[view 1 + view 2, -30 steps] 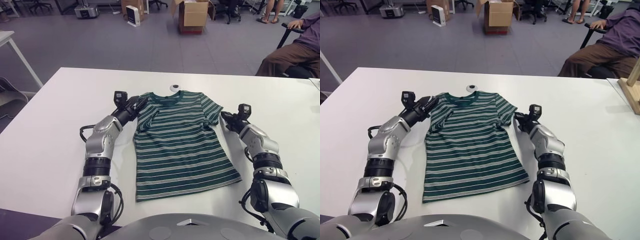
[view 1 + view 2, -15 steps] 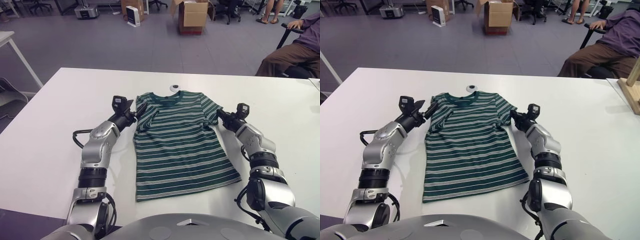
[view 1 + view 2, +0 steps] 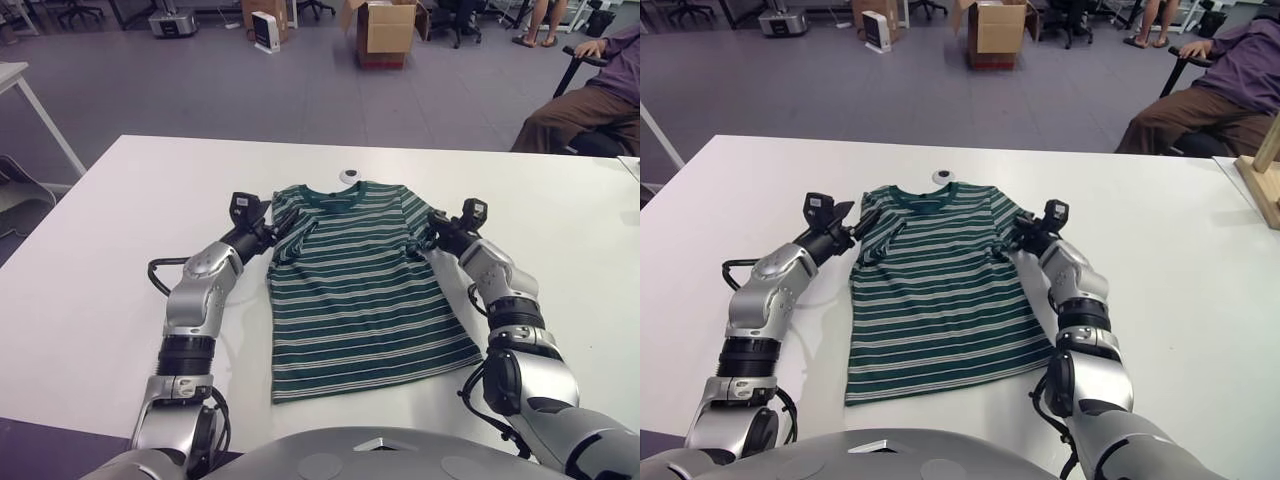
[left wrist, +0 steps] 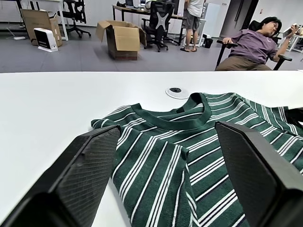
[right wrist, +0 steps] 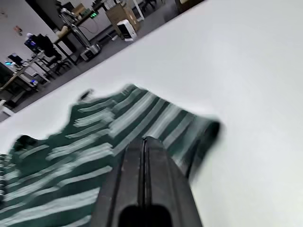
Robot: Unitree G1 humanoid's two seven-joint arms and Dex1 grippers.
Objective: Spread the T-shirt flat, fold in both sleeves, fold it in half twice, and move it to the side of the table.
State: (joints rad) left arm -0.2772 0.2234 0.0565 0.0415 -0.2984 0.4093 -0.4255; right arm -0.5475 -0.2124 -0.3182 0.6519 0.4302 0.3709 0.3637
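One green-and-white striped T-shirt [image 3: 365, 285] lies face up on the white worktop [image 3: 120, 230], collar pointing away from the robot and hem toward it. It sits squarely between the robot's two grippers.

The left gripper [image 3: 272, 222] sits low over the worktop just outside the shirt's left shoulder. Its two black fingers [image 4: 90, 165] are spread wide, with the shoulder and collar showing in the gap between them and nothing gripped. The left sleeve [image 3: 287, 238], one of two, lies close in along the body of the shirt, just inboard of that gripper.

The right gripper [image 3: 437, 226] is at the other sleeve [image 3: 422, 215], which sticks out sideways toward it. Its two fingers [image 5: 132, 179] are pressed flat together with only a thin seam between them, and the tips rest at the striped cloth. Whether any fabric is pinched between them cannot be made out.

The body of the shirt spreads smooth from the line of the two grippers back toward the robot, with the hem slightly askew.

One small round white disc with a dark centre [image 3: 349, 176] lies on the worktop just beyond the collar, past both grippers and roughly midway between them.

Farther off on the floor, well beyond the worktop, stand one open cardboard box [image 3: 385, 28] and one small white appliance [image 3: 266, 30].
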